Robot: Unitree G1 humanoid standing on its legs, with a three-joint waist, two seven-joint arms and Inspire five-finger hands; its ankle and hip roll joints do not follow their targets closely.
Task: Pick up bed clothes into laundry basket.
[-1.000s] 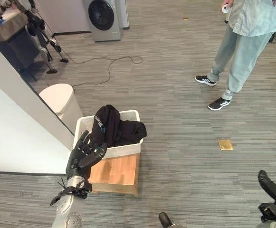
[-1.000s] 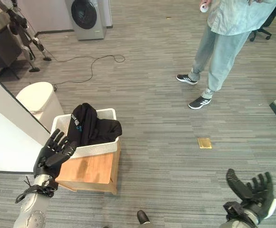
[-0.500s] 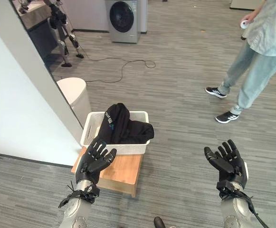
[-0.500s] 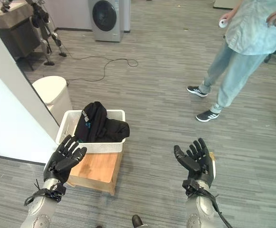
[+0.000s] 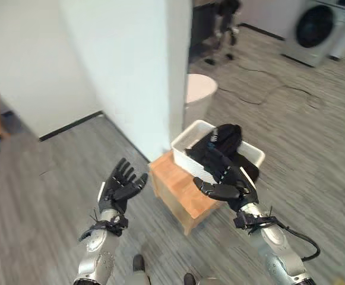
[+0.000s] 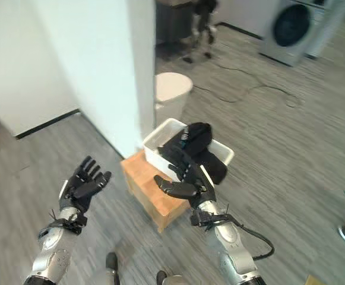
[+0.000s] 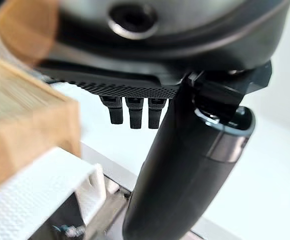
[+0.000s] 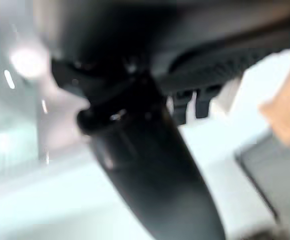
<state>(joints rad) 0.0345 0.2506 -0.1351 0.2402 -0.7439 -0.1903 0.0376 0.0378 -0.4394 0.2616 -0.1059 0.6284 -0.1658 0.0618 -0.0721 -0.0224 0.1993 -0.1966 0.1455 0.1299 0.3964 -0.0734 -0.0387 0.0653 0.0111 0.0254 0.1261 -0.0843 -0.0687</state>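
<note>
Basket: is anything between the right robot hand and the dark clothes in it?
Nothing visible. The open right robot hand hovers just before the basket; the dark clothes lie uncovered on top.

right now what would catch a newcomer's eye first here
Probably the two dark hands held up with fingers spread and holding nothing: the left hand over bare floor, the right hand in front of the basket. Behind it, a white laundry basket holding black clothes sits on a low wooden stand beside a white wall.
</note>
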